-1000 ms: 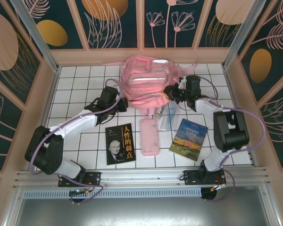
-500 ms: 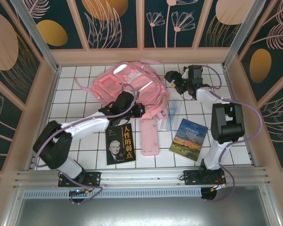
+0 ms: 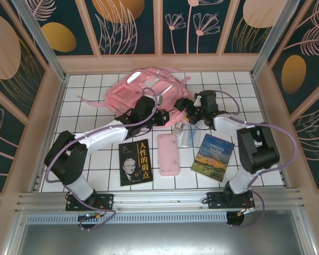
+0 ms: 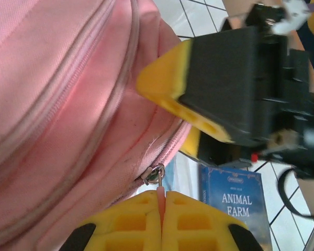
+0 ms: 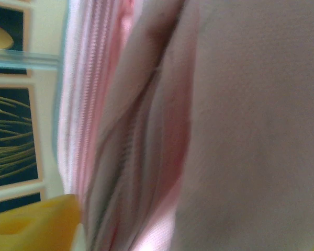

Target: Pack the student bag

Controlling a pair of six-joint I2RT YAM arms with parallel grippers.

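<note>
Right hand (image 3: 184, 110) back at the student bag (image 3: 133, 93)
Left hand (image 4: 161, 209) stays clenched on the zipper pull (image 4: 156, 177); right hand, released, meets fabric just ahead, likely bracing for unzipping.

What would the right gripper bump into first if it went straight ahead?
The pink backpack. The right gripper points at it, and its cloth sits right before the jaws, maybe touching.
</note>
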